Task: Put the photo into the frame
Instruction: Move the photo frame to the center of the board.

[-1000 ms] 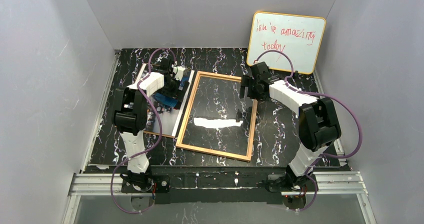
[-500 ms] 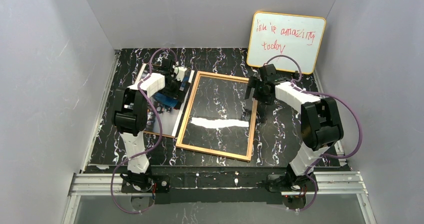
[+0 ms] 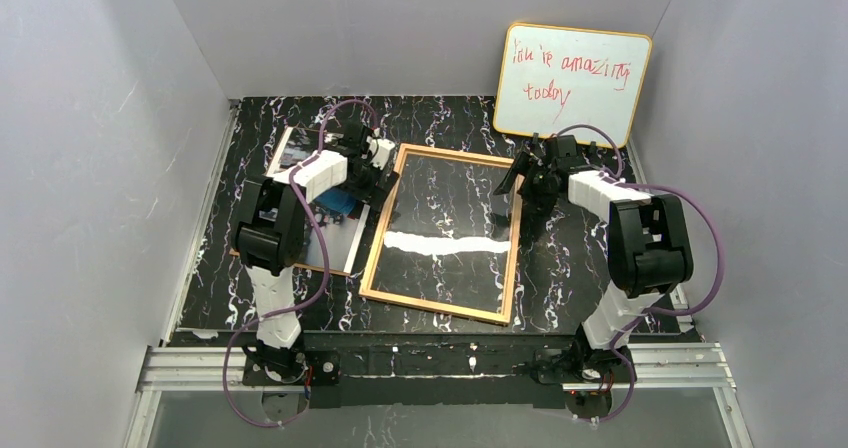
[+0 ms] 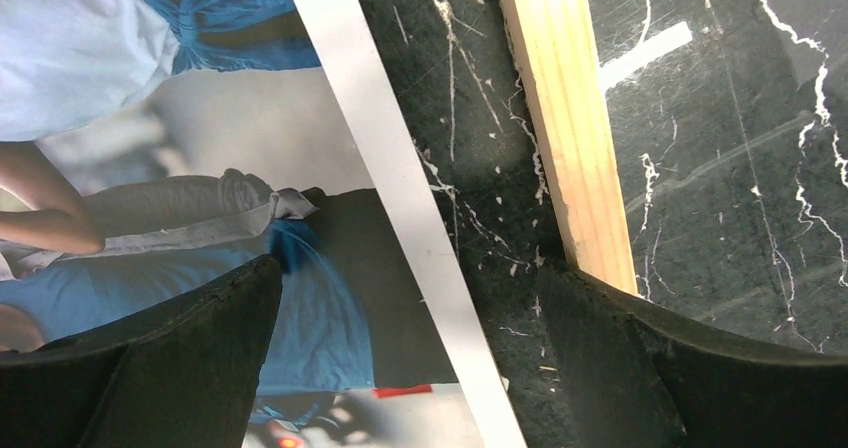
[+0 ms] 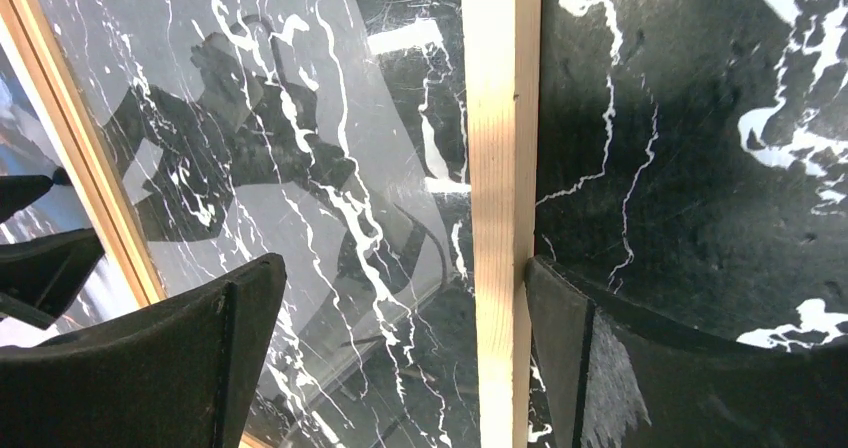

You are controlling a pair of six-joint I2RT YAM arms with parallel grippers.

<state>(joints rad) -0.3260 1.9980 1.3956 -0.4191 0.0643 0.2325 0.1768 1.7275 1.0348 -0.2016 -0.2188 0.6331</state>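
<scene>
The black marble table (image 3: 570, 268) is spreading out beneath both grippers. The frame (image 3: 445, 213) is lying flat on it between the two grippers, the marble showing through its clear pane. The whiteboard (image 3: 572, 83) is leaning on the wall beyond the right gripper (image 5: 400, 278). The photo (image 4: 200, 148) is lying picture side up under the left gripper (image 4: 405, 298), outside the frame and just beside its left rail. The left gripper's jaws are standing wide apart, holding nothing: one finger is hanging over the photo, the other at the frame's left rail, with the photo's white border between them. The right gripper is gaping empty too, straddling the frame's right rail, one finger over the pane, the other over bare table.
</scene>
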